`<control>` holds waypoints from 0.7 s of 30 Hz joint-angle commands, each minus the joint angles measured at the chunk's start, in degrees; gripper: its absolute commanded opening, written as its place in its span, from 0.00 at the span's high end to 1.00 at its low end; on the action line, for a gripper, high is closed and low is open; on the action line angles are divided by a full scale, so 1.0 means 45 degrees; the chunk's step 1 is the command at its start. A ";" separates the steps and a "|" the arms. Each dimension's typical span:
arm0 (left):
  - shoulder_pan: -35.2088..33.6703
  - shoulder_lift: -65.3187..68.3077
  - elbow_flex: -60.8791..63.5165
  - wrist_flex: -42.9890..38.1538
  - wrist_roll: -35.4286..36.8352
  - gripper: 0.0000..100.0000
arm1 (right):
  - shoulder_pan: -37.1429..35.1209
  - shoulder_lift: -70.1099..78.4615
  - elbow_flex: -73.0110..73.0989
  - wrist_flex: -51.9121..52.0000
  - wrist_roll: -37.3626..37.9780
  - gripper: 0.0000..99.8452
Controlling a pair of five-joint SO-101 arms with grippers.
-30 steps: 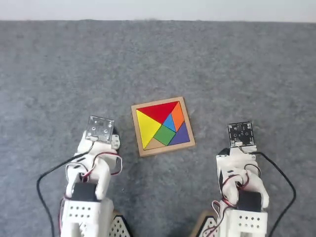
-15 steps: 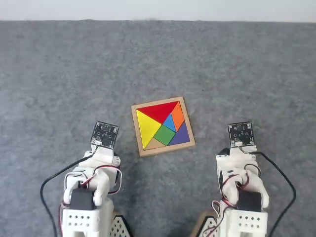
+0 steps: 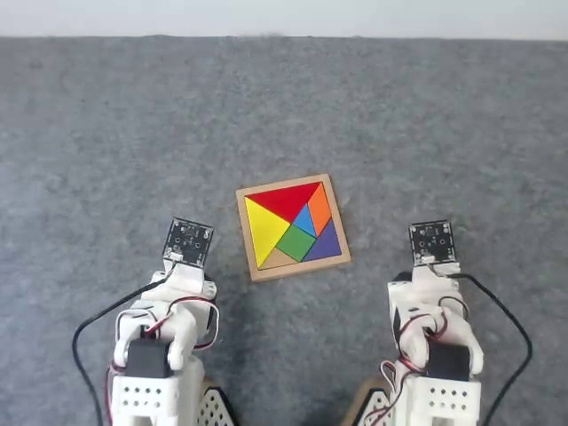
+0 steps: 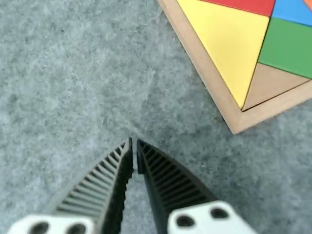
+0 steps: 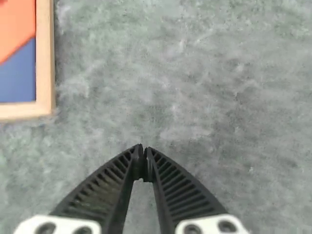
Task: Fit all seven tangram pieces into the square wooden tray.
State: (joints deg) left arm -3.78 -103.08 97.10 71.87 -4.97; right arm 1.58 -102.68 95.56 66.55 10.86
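The square wooden tray (image 3: 251, 264) lies mid-table on the grey carpet, holding red, yellow, orange, blue, green, purple and tan pieces that fill it flat. My left gripper (image 4: 134, 143) is shut and empty over carpet, just short of the tray's corner (image 4: 235, 127), where the yellow piece (image 4: 229, 41) and tan piece (image 4: 270, 84) show. My right gripper (image 5: 143, 147) is shut and empty over bare carpet, with the tray's edge (image 5: 45, 58) and its orange (image 5: 14, 24) and purple (image 5: 17, 73) pieces off to one side. In the high view the left arm (image 3: 169, 306) and right arm (image 3: 432, 302) flank the tray.
Grey carpet (image 3: 426, 115) covers the table on all sides of the tray. A pale wall strip (image 3: 284, 18) runs along the far edge. Cables loop beside both arm bases (image 3: 84, 333).
The left arm has drawn back toward its base, away from the tray, then held still. The right arm and the tray have not moved.
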 commanded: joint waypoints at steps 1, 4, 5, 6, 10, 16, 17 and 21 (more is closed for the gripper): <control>0.0098 -0.0215 -0.0147 0.0059 -0.0059 0.99 | -0.0674 -0.0283 0.0215 0.0537 0.0098 0.99; 0.0098 -0.0215 -0.0147 0.0059 -0.0059 0.99 | -0.1338 -0.0283 0.0215 0.1260 0.0117 0.99; 0.0098 -0.0215 -0.0147 0.0059 -0.0059 0.99 | -0.1455 -0.0283 0.0215 0.1358 0.0117 0.99; 0.0098 -0.0215 -0.0147 0.0059 -0.0059 0.99 | -0.1514 -0.0283 0.0215 0.1495 0.0117 0.99; 0.0098 -0.0215 -0.0147 0.0059 -0.0059 0.99 | -0.1475 -0.0225 0.0215 0.1553 0.0117 0.99; 0.0098 -0.0215 -0.0147 0.0059 -0.0059 0.99 | -0.1475 -0.0264 0.0215 0.1885 0.0117 0.99; 0.0098 -0.0215 -0.0147 0.0059 -0.0059 0.99 | -0.1475 -0.0264 0.0215 0.1885 0.0117 0.99; 0.0098 -0.0215 -0.0147 0.0059 -0.0059 0.99 | -0.1495 -0.0264 0.0215 0.1885 0.0117 0.99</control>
State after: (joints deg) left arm -3.78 -103.08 97.10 71.87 -4.97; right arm -4.57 -102.68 95.56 74.73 10.86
